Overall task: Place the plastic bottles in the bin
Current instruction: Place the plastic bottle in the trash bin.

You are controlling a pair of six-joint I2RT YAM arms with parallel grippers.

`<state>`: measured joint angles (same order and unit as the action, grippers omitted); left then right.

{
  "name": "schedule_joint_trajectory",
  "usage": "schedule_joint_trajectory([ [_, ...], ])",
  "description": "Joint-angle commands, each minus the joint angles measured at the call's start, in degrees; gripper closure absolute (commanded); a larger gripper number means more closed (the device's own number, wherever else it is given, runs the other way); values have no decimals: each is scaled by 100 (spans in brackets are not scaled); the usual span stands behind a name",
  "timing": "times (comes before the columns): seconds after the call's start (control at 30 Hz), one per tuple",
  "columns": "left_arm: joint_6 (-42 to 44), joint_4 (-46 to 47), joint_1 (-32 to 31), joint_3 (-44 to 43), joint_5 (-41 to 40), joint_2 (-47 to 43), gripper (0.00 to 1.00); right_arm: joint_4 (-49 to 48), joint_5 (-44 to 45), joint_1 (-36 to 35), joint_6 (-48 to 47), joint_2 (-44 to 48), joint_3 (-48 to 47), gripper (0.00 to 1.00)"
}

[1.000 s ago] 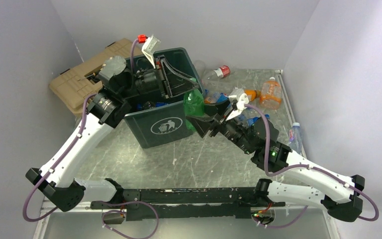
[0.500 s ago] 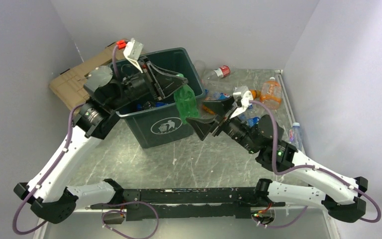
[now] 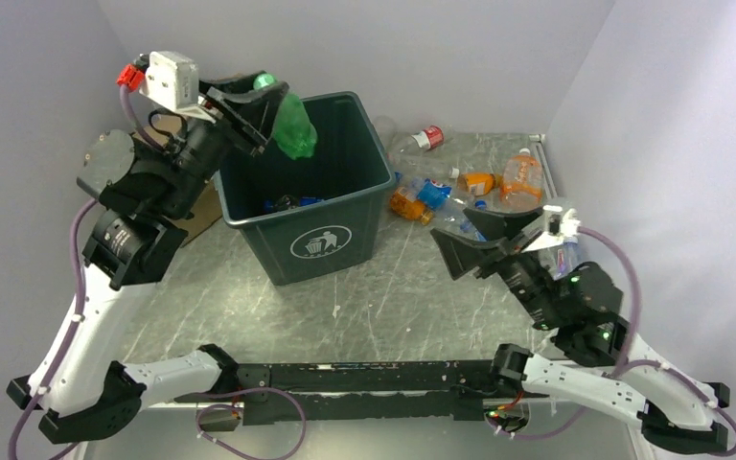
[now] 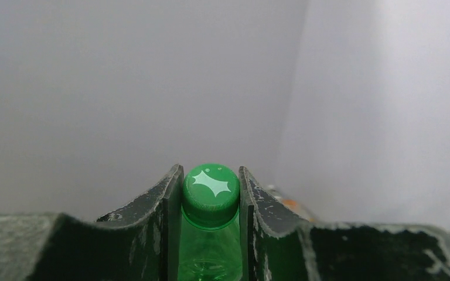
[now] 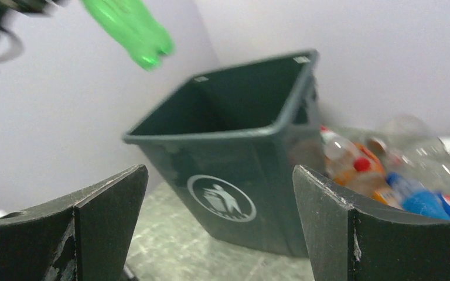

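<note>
Green bottle has passed from right gripper to left gripper and been lifted clear of the bin. It now hangs over the back middle of the bin's opening, not yet dropped. Left fingers pinch its neck just below the cap. Left arm is raised high, wrist tipped toward the bin. Right arm has drawn back, fingers spread wide and empty, near the loose bottles on the table.

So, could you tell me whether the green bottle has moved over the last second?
Yes. The bottle, in the left gripper, went from the right wall of the bin up and left to above the back middle of its opening.
</note>
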<state>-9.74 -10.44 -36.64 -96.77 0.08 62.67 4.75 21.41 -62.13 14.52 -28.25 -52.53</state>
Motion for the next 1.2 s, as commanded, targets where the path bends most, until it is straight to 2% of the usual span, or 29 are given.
schedule_joint_trajectory([
  [0.0,1692,-464,-18,-559,-922,529,100,785,1416,-27,442,-103,659,0],
  [0.17,2237,-672,-17,-585,-1394,1004,100,1657,2443,-22,1342,-634,1074,1],
  [0.33,2374,-660,11,-487,-1596,1515,100,1640,2342,-20,1843,-849,1586,1],
  [0.4,2140,-660,115,-447,-1559,1650,100,1559,2259,-22,2022,-842,1759,1],
  [0.53,796,-725,785,-266,-832,1808,100,1730,2297,-19,2524,-791,1932,1],
  [0.6,391,-771,988,-244,-656,1906,100,1864,2242,-22,2768,-758,1956,1],
  [0.77,85,-990,1112,-377,-528,2137,100,2079,1816,-19,3179,-833,1851,1],
  [0.97,-175,-1272,1116,-627,-415,2399,100,2825,2024,-19,3582,-1077,1159,1],
  [1.0,-181,-1378,1116,-709,-324,2460,88,2940,2040,-19,3664,-1089,1063,1],
  [1.03,-197,-1519,1115,-808,-271,2531,64,2984,2042,-19,3715,-1099,982,1],
  [1.07,-257,-1656,1115,-988,-271,2613,33,3024,2038,-19,3742,-1102,913,1],
  [1.1,-315,-1780,1115,-1100,-308,2676,14,3076,2049,-20,3787,-1108,855,1],
  [1.13,-371,-1836,1115,-1181,-325,2714,2,3147,2070,-19,3854,-1119,796,1],
  [1.17,-423,-1854,1115,-1220,-348,2723,1,3225,2114,-21,3930,-1128,734,1],
])
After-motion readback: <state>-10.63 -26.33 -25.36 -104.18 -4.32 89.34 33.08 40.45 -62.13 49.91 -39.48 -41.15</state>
